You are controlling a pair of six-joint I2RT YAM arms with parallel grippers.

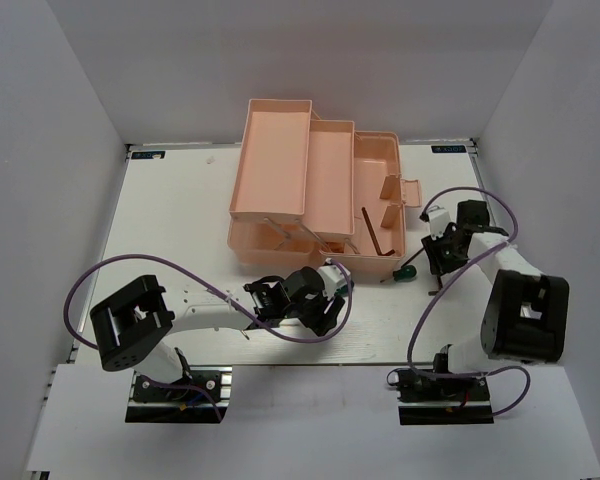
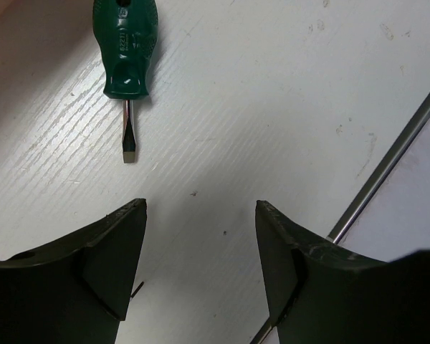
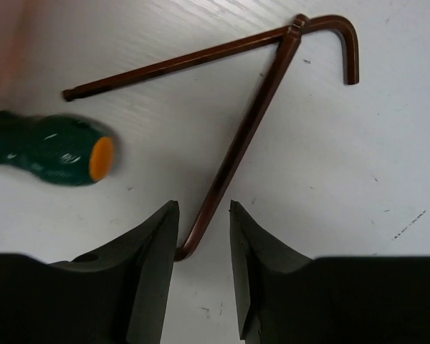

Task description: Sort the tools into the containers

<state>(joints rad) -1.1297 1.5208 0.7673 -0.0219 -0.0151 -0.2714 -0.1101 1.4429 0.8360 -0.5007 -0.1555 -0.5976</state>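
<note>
- Slanting hex key (image 3: 247, 129): dark brown, lying flat on the white table (image 1: 180, 220). Its hooked lower end sits in the gap between the tips of the right gripper (image 3: 204, 206). Its upper end touches the second hex key (image 3: 179, 64) near that key's bend.
- Second hex key: long leg runs up and to the right, short leg curls down at the far right in the right wrist view.
- Right gripper: fingers (image 3: 150, 272) stand a narrow gap apart, astride the hooked end. We see no pad pressing the key from both sides.
- Orange-capped green screwdriver (image 3: 46, 149): stubby, just left of the slanting hex key. From above we see it just off the near right corner of the toolbox (image 1: 280, 150).
- Flat-blade green screwdriver (image 2: 125, 46): lies on the table ahead of the left gripper (image 2: 201, 204), blade pointing towards the fingers, well clear of them.
- Left gripper: fingers (image 2: 115, 258) spread wide, holding nothing, low over bare table.
- Toolbox: salmon pink, trays folded out in tiers. A third hex key (image 1: 373, 232) lies in its bottom compartment.
- Metal rail (image 2: 387, 165): runs diagonally along the right of the left wrist view.
</note>
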